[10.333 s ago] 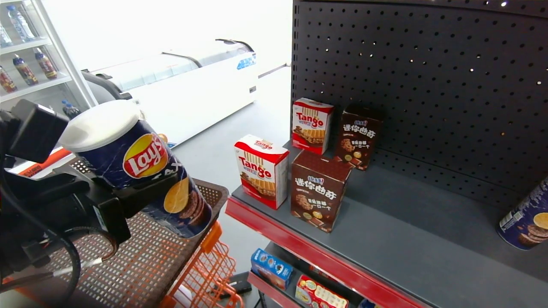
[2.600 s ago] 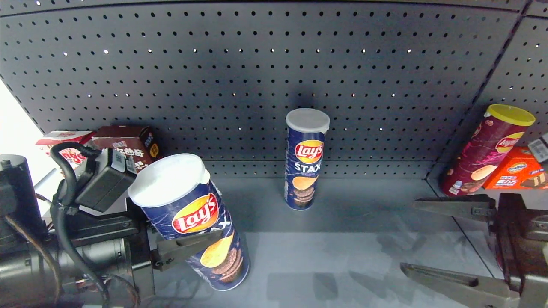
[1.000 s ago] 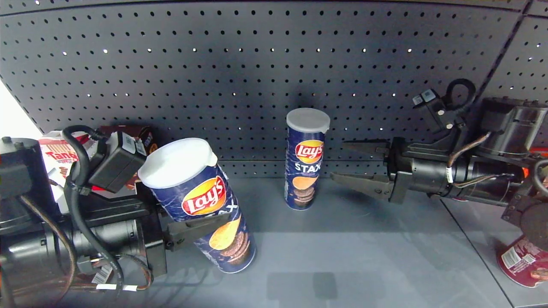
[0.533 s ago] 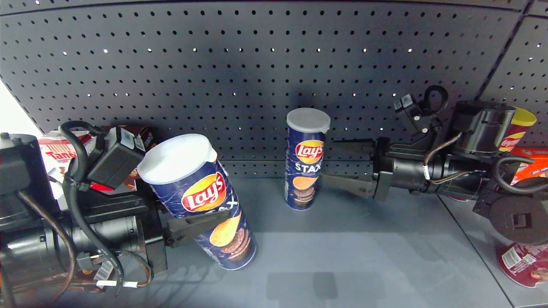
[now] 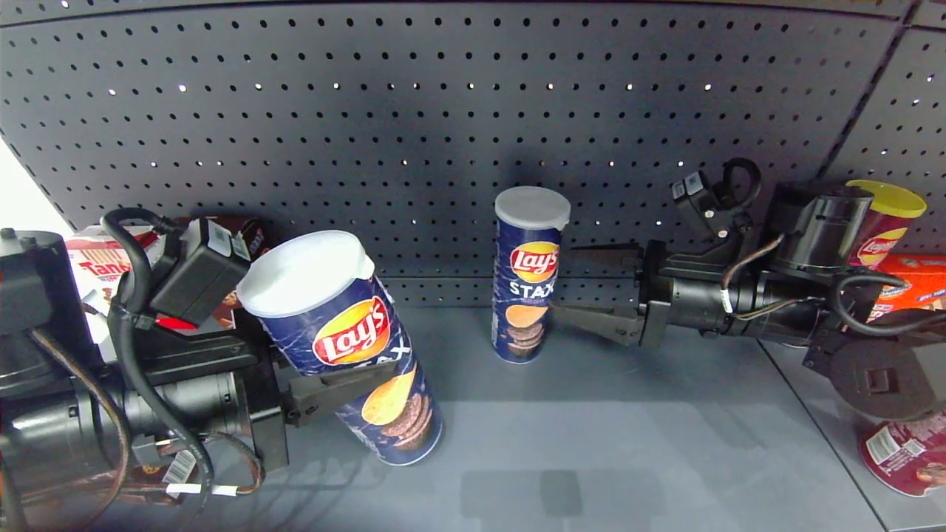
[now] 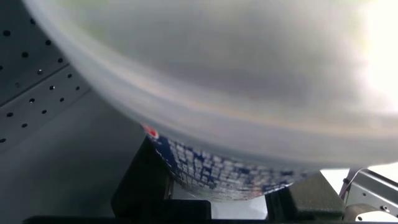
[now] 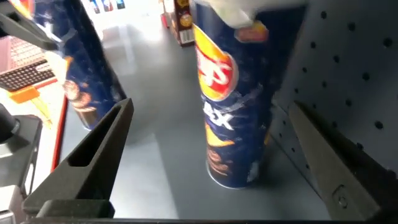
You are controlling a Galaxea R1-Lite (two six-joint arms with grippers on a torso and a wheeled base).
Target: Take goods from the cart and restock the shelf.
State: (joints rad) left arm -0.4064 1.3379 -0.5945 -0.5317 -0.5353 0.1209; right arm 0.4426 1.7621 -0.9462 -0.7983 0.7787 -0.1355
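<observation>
Grey shelf board (image 5: 628, 443), perforated back panel (image 5: 369, 111). Left gripper (image 5: 336, 366) is clamped on the held can (image 5: 355, 332), blue with a white lid. The can is tilted, lid leaning left, base low at the board on the near left; contact with the board is unclear. Right gripper (image 5: 565, 282) is spread wide, its jaws flanking the standing can (image 5: 526, 281), with gaps on both sides in the right wrist view. That can is upright at centre, just in front of the panel. Farther right: maroon can (image 5: 883, 222) with yellow lid, orange box (image 5: 920, 281) beside it, another maroon can (image 5: 905, 451) at the near-right edge. Far left: red-and-white box (image 5: 92, 258).
</observation>
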